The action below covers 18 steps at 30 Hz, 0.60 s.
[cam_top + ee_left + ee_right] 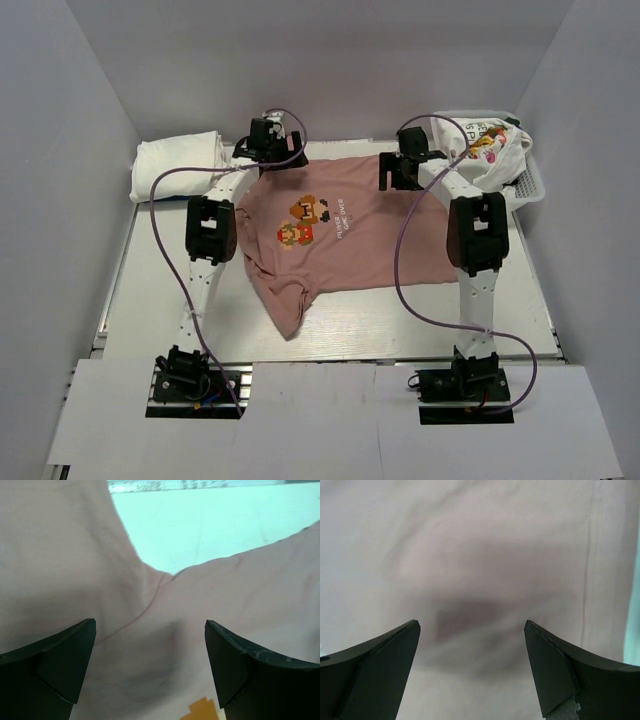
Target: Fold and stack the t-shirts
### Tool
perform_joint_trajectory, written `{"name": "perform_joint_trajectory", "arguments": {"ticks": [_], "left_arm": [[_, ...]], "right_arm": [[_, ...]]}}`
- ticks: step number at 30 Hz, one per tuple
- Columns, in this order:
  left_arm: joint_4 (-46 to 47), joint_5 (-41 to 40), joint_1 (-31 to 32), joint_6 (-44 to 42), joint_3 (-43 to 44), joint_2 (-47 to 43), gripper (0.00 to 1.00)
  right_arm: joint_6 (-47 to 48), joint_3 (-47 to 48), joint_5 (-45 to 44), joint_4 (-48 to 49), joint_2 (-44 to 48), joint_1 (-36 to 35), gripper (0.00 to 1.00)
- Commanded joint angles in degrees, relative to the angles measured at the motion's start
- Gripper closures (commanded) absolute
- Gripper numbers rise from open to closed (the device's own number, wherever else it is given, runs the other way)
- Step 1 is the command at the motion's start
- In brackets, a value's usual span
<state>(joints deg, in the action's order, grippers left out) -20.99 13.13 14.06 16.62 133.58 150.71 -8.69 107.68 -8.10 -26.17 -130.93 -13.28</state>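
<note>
Pink t-shirt (335, 235) was found spread unfolded on the tabletop (150, 300), near sleeve crumpled. White t-shirt (178, 165) was noted folded at far left; printed t-shirt (490, 145) was seen heaped in the basket (533, 190). Left jaws and right jaws were held wide over the pink one, empty.

Centre frame, the dusty-pink cotton t-shirt (350, 250): soft matt cloth, lightly creased. Upper left, the folded white cloth t-shirt (178, 165), matt too. Upper right, the white mesh basket (530, 188): smooth plastic.
</note>
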Motion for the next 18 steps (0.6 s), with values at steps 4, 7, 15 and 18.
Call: {"name": "perform_joint_trajectory", "arguments": {"ticks": [4,7,15,18], "left_arm": [[-4.0,3.0,1.7,0.5,-2.3,-15.8,0.0],[-6.1,3.0,3.1,0.0,-17.4,-29.3,0.0],[0.5,6.8,11.3,9.3,-68.6,-63.6,0.0],[-1.7,7.4,15.7,14.6,-79.7,-72.8,0.0]], "right_arm": [[0.7,-13.8,1.5,6.3,21.2,-3.2,0.1],[-3.4,-23.0,3.7,8.6,28.3,-4.6,0.1],[-15.0,-47.2,6.7,16.5,41.6,-4.5,0.1],[-16.5,-53.3,5.5,19.2,43.7,-4.4,0.1]]}}
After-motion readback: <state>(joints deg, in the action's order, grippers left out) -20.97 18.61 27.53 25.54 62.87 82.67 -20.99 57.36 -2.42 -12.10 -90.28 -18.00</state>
